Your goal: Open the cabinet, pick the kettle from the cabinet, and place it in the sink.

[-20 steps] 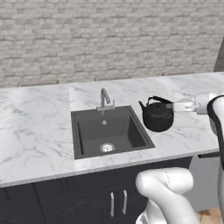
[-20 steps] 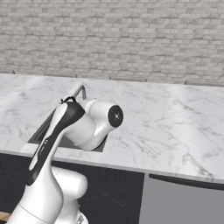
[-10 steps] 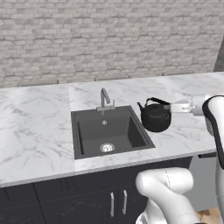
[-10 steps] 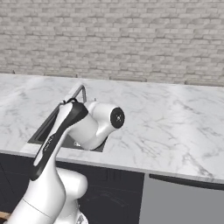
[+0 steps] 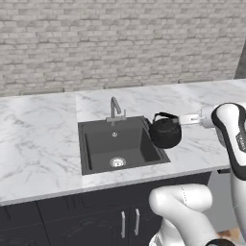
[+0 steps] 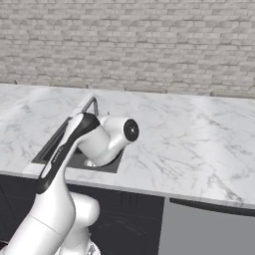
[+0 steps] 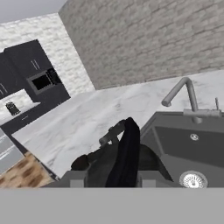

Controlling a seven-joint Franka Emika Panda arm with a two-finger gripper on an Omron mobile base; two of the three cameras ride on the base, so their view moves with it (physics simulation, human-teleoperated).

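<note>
From the left base view you see the kettle held over the sink's right rim, fingers pinching its handle. Your hand view looks along that handle to the counter, the drain off to the right. From the right base view, the arm covers the kettle, faucet showing.
</note>
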